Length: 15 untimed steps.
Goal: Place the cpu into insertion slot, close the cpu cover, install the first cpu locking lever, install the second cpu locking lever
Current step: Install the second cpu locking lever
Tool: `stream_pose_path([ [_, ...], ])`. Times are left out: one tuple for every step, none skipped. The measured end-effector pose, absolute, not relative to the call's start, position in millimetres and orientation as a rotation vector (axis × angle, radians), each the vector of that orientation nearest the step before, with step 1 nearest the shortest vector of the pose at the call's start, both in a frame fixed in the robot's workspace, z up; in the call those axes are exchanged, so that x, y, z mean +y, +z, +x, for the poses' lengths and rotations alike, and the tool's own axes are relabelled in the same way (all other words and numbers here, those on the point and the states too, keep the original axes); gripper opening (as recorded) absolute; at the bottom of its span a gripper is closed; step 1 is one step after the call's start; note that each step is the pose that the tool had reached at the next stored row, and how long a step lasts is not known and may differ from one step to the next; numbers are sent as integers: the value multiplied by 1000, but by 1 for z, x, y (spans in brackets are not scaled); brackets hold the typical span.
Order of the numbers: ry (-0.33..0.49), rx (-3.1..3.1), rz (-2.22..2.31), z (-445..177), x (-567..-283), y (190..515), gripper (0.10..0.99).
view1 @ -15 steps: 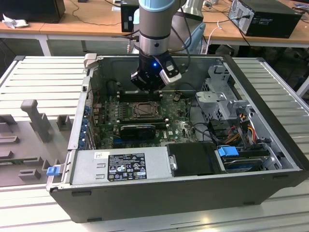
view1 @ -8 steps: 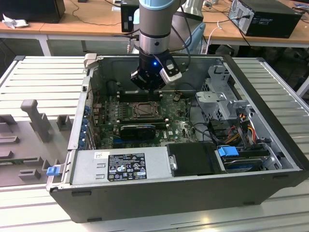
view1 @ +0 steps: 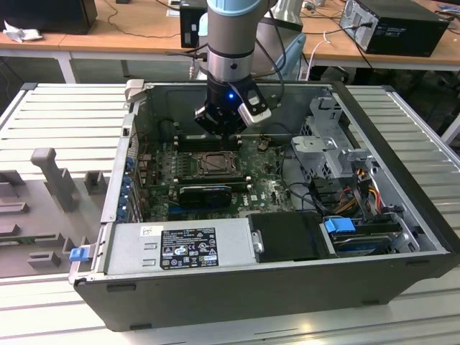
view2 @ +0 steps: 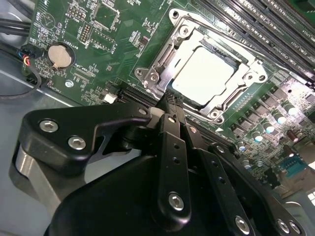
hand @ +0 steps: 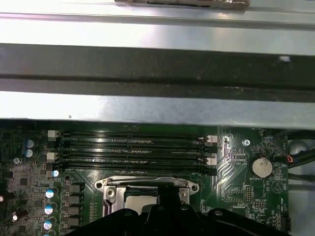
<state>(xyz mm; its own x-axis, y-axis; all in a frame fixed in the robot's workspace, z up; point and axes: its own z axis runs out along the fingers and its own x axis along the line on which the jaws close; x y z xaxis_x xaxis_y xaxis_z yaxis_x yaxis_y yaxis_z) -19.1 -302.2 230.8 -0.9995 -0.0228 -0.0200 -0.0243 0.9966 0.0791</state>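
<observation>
In the exterior view, an open computer case [view1: 287, 237] lies on a ribbed desk [view1: 65, 115], a white label on its power supply [view1: 180, 248] too small to read. The tool [view1: 228, 128] hangs over the motherboard [view1: 266, 190], just beyond the insertion slot [view1: 215, 164].

In the second wrist view, the cpu [view2: 203, 74] sits in the slot with the cpu cover [view2: 162, 59] closed down around it; the tool's fingers [view2: 172, 105] are pressed together, holding nothing, tips at the cover's edge. A coin battery [view2: 60, 54] lies nearby.

In the first wrist view, memory slots [hand: 130, 147] run between the socket and the case wall [hand: 157, 105].
</observation>
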Motion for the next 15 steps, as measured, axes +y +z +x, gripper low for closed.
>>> stream_pose_path([
  [124, 3120, -37, -19, -302, 231, 106],
  [124, 3120, -37, -19, -303, 231, 106],
  [124, 3120, -37, -19, -303, 231, 106],
  [124, 3120, -37, -19, -303, 231, 106],
  [124, 3120, -37, -19, -304, 231, 106],
  [124, 3120, -37, -19, -304, 231, 106],
  [124, 3120, -37, -19, -304, 231, 106],
  [124, 3120, -37, -19, -304, 232, 106],
  [124, 3120, -37, -19, -304, 233, 106],
  [124, 3120, -37, -19, -304, 235, 106],
  [124, 3120, -37, -19, -304, 236, 106],
  [124, 3120, -37, -19, -304, 237, 106],
  [124, 3120, -37, -19, -304, 238, 106],
  [124, 3120, -37, -19, -304, 238, 106],
  [124, 3120, -37, -19, -305, 238, 106],
])
